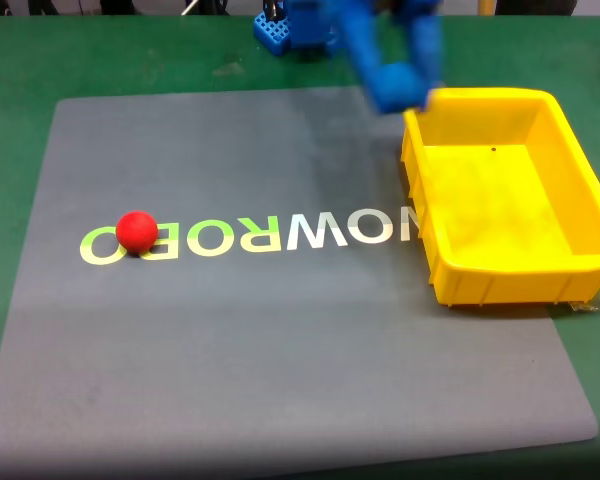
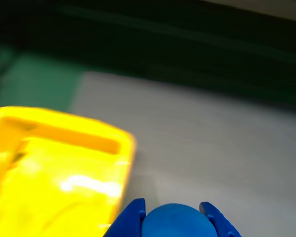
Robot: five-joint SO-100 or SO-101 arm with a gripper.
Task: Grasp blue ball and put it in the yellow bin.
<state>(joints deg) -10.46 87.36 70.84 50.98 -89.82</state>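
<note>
In the wrist view the pincer (image 2: pixel 172 217) is closed around the ball (image 2: pixel 176 222), a blue finger (image 2: pixel 129 221) pressed to each side of it at the bottom edge of the picture. The bin (image 2: pixel 54 173) lies just left of the ball there, its near corner close to the fingers, with grey mat (image 2: pixel 212 148) under and beyond the ball. In the fixed view the blue arm (image 1: pixel 385 60) is blurred and hangs at the bin's (image 1: pixel 510 200) far left corner; the ball is probably inside that blur, but I cannot pick it out. The bin sits on the mat's (image 1: pixel 230 330) right edge, covering the end of the printed lettering (image 1: pixel 250 235). A red ball (image 1: pixel 136 231) rests on the lettering, well apart from the bin to the left. The green table (image 1: pixel 20 130) borders the mat.
</note>
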